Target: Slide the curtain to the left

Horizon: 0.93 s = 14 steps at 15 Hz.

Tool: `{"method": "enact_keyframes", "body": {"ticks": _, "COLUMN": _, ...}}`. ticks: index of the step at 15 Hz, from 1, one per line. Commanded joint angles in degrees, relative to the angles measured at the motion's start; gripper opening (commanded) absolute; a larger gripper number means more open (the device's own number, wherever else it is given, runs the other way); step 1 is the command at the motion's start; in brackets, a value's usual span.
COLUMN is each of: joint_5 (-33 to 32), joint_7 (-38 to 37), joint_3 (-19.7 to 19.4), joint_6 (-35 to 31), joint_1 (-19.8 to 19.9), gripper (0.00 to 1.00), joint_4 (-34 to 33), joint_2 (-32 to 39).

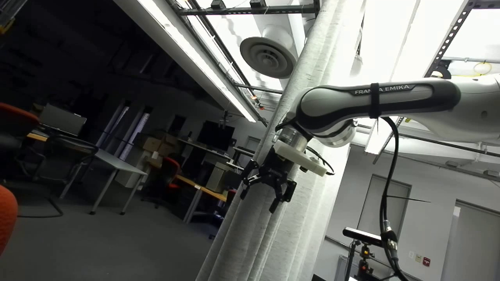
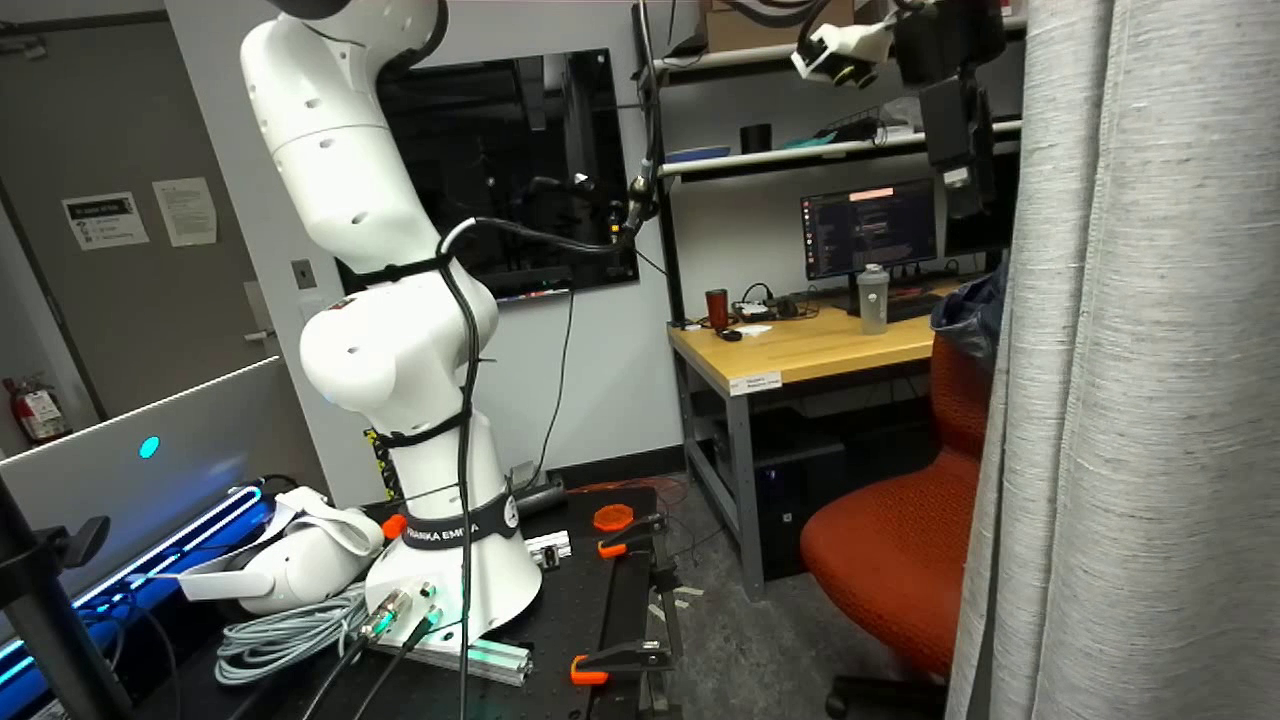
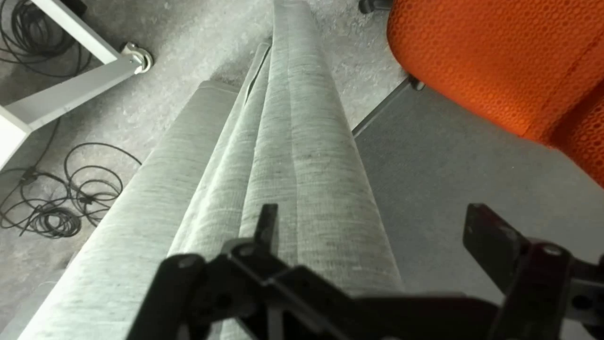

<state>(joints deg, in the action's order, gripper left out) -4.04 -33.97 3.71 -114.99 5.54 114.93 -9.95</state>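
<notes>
Gaping wide, gripping nothing, the Robotiq gripper (image 3: 373,215) low in the wrist view could let the curtain (image 3: 273,179) slip past, its folds hanging unpinched.

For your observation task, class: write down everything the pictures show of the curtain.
The curtain is a tall pale grey panel, woven and streaked by its look, falling in long vertical folds. It crosses both exterior views from top to bottom, its upper end out of frame; in the wrist view its lower end shows near the floor, contact unclear. The open gripper is not clamped on it: a side edge shows there between its fingers, though whether they touch it is unclear.
</notes>
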Motion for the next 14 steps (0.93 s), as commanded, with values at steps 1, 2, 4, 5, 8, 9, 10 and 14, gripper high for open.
{"method": "enact_keyframes", "body": {"ticks": 1, "joint_5": -3.77, "joint_7": -0.42, "joint_3": -0.82, "joint_6": 0.01, "joint_1": -0.48, "gripper": 1.00, "joint_4": -4.94, "joint_2": 2.45}}
{"method": "enact_keyframes", "body": {"ticks": 2, "joint_5": -4.09, "joint_7": -0.10, "joint_3": -1.06, "joint_6": -0.62, "joint_1": -0.55, "gripper": 1.00, "joint_4": -5.51, "joint_2": 2.53}}
{"method": "enact_keyframes", "body": {"ticks": 4, "joint_5": -3.77, "joint_7": 0.27, "joint_3": -1.50, "joint_6": -1.47, "joint_1": -0.62, "gripper": 1.00, "joint_4": -7.30, "joint_2": 2.51}}
{"method": "enact_keyframes", "body": {"ticks": 5, "joint_5": -3.43, "joint_7": 0.39, "joint_3": -1.65, "joint_6": -1.96, "joint_1": -0.63, "gripper": 1.00, "joint_4": -8.23, "joint_2": 2.52}}
{"method": "enact_keyframes", "body": {"ticks": 8, "joint_5": -2.94, "joint_7": 0.81, "joint_3": -2.03, "joint_6": -3.84, "joint_1": -0.64, "gripper": 1.00, "joint_4": -12.05, "joint_2": 2.84}}
{"method": "enact_keyframes", "body": {"ticks": 9, "joint_5": -2.89, "joint_7": 0.78, "joint_3": -2.11, "joint_6": -4.39, "joint_1": -0.65, "gripper": 1.00, "joint_4": -13.43, "joint_2": 2.99}}
{"method": "enact_keyframes", "body": {"ticks": 10, "joint_5": -3.03, "joint_7": 0.70, "joint_3": -2.16, "joint_6": -4.98, "joint_1": -0.62, "gripper": 1.00, "joint_4": -14.82, "joint_2": 3.16}}
{"method": "enact_keyframes", "body": {"ticks": 14, "joint_5": -3.81, "joint_7": 0.70, "joint_3": -2.46, "joint_6": -7.07, "joint_1": -0.37, "gripper": 1.00, "joint_4": -18.73, "joint_2": 3.71}}
